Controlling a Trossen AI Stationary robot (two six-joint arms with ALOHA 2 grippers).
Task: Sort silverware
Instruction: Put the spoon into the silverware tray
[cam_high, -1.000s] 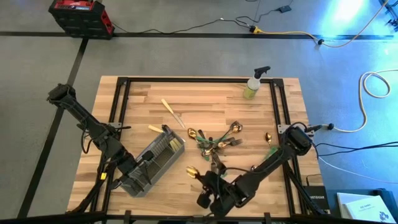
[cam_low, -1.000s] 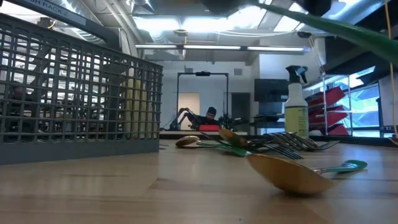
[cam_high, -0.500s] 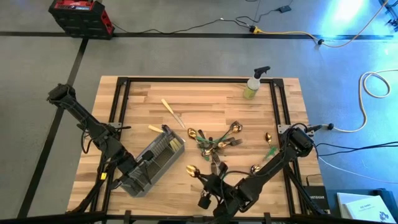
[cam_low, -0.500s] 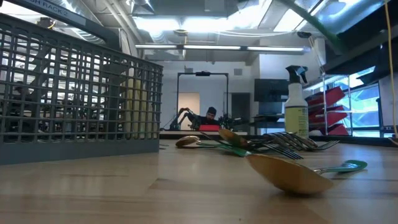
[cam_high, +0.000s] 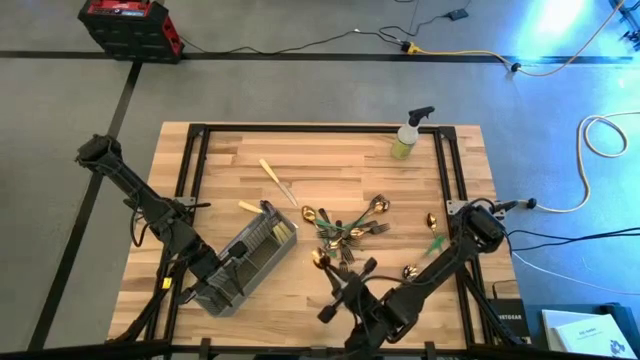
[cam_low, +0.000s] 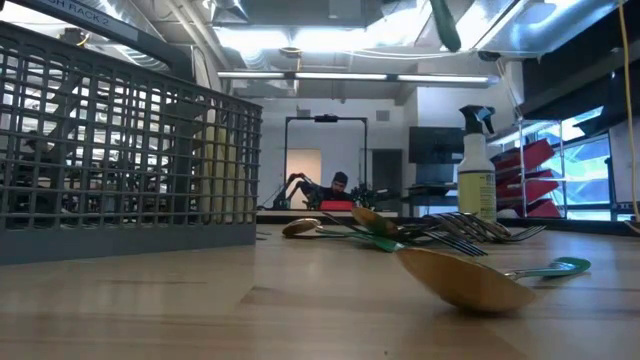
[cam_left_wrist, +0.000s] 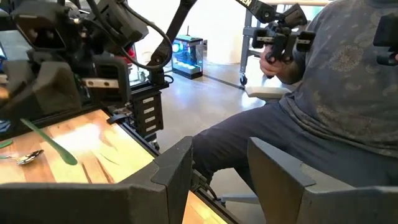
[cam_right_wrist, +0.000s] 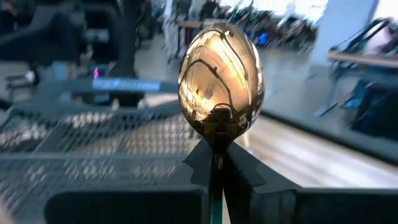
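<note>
My right gripper (cam_high: 338, 278) hangs over the table's near middle, shut on a green-handled spoon whose gold bowl (cam_right_wrist: 221, 78) sticks out past the fingertips toward the grey mesh caddy (cam_high: 250, 258). My left gripper (cam_left_wrist: 221, 174) hovers open above the caddy's near-left end, nothing between its fingers. The caddy stands on the table left of centre. More silverware (cam_high: 350, 230) lies in a loose pile at the table's middle. A single spoon (cam_low: 465, 278) rests bowl-up nearer the front. My right gripper pinches the spoon's thin neck (cam_right_wrist: 216, 152), just behind the bowl, between its two fingers. The fingers run about level and lie along the spoon. The green handle (cam_low: 445, 20) runs back past the gripper. The spoon is lifted clear of the table.
A yellow-green spray bottle (cam_high: 408, 135) stands at the far right. A cream-handled knife (cam_high: 278, 182) lies toward the far middle, with loose spoons (cam_high: 432, 220) at the right. A seated person (cam_left_wrist: 323, 93) is beyond the table's near edge. Bare wood shows at the far left.
My right gripper has turned at the wrist and risen slightly, staying shut on the spoon. The bowl has swung a little toward the far edge. The green handle has swept up, from a long slant across the low view to a short stub at its top.
</note>
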